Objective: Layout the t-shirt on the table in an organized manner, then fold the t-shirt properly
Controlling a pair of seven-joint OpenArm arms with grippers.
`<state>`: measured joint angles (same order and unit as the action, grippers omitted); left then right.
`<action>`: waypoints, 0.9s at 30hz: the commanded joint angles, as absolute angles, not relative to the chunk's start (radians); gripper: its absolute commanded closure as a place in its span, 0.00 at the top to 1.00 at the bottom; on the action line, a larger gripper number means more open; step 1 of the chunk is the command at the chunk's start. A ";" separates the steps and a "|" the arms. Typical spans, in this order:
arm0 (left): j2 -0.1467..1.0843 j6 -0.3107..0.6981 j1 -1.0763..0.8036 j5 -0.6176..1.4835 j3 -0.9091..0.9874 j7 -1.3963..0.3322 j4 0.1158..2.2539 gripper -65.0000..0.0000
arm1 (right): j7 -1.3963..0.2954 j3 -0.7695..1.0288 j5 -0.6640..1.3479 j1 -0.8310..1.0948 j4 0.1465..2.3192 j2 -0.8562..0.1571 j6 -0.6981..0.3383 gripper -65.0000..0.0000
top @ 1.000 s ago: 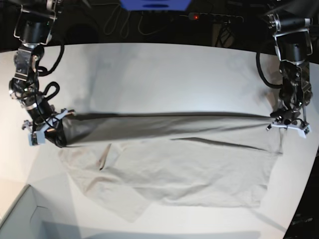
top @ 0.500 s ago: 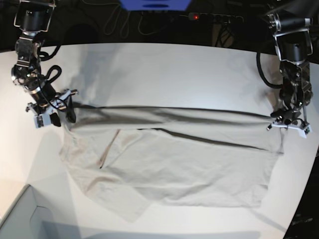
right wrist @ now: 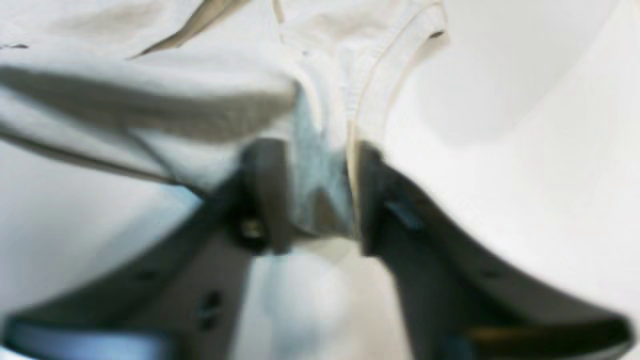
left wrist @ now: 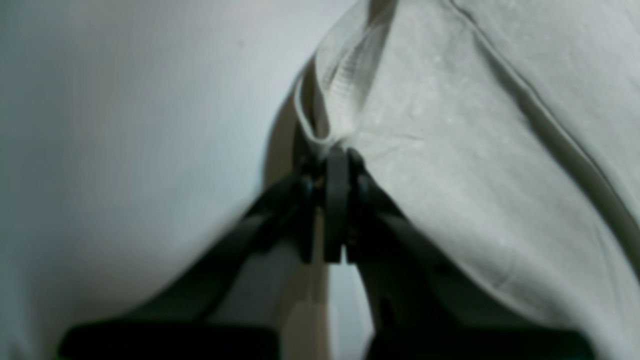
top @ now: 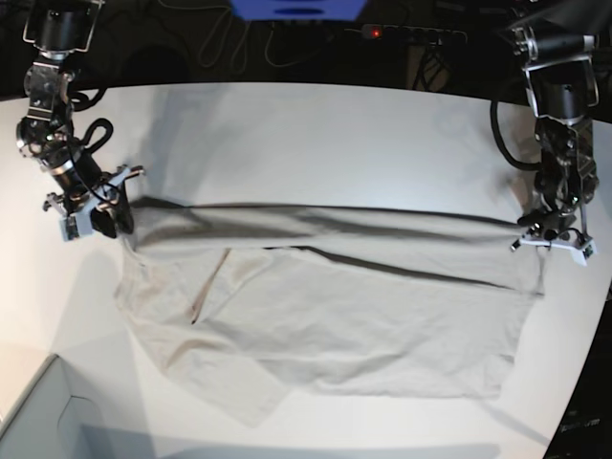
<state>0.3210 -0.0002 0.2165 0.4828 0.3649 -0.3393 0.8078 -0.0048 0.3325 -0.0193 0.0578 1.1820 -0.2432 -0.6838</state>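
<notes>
The beige-grey t-shirt (top: 335,316) lies across the white table (top: 316,134), with its far edge pulled taut in a long ridge between both grippers. My right gripper (top: 113,218), on the base view's left, is partly open around the shirt's corner just above the table. In the right wrist view, this gripper (right wrist: 315,170) has bunched fabric (right wrist: 320,100) between its jaws. My left gripper (top: 541,232), on the base view's right, is shut on the other corner. In the left wrist view, this gripper (left wrist: 335,160) pinches the hem (left wrist: 320,115). A sleeve lies at the front left.
A pale grey box corner (top: 38,421) sits at the front left. Cables and a power strip (top: 402,33) lie behind the table's far edge. The table's curved edge runs close to my left gripper on the right.
My right gripper has moved away toward the far left with the shirt corner, drawing the taut ridge farther back. My left gripper has stayed where it was.
</notes>
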 commanded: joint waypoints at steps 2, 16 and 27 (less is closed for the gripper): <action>0.340 -0.001 0.237 0.483 0.367 -0.323 0.826 0.00 | 0.018 0.337 0.001 0.044 1.199 -0.254 -0.698 0.07; 0.366 -0.001 0.183 0.490 0.374 -0.334 0.963 0.00 | -0.174 0.412 0.002 0.084 1.362 -0.289 -0.698 0.00; 0.366 -0.002 0.134 0.490 0.375 -0.438 1.313 0.00 | -0.315 0.453 0.001 -0.064 1.554 -0.312 -0.698 0.00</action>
<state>0.3462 0.0055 0.1154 0.4961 0.3668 -0.4648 1.2957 -0.3313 0.4435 -0.0109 -0.0578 1.5383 -0.2939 -0.6941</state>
